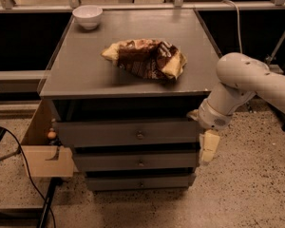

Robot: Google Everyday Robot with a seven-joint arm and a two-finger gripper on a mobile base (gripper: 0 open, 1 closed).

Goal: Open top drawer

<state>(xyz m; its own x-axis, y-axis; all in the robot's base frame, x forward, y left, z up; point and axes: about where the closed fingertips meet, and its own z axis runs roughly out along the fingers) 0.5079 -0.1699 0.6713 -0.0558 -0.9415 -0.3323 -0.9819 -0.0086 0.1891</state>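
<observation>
The top drawer (109,133) is the widest grey front of three in the cabinet, with a small round metal knob (140,135) at mid-front. Its front stands a little further forward than the two drawers below. My gripper (208,148) hangs pointing down at the drawer's right end, beside the cabinet's right front corner and well to the right of the knob. It holds nothing that I can see. The white arm (242,80) reaches in from the right.
On the cabinet top (85,70) lie a crumpled brown chip bag (145,58) and a white bowl (88,16) at the back left. Two narrower drawers (140,163) sit below. A wooden box (42,158) and a black cable (23,170) are at the left.
</observation>
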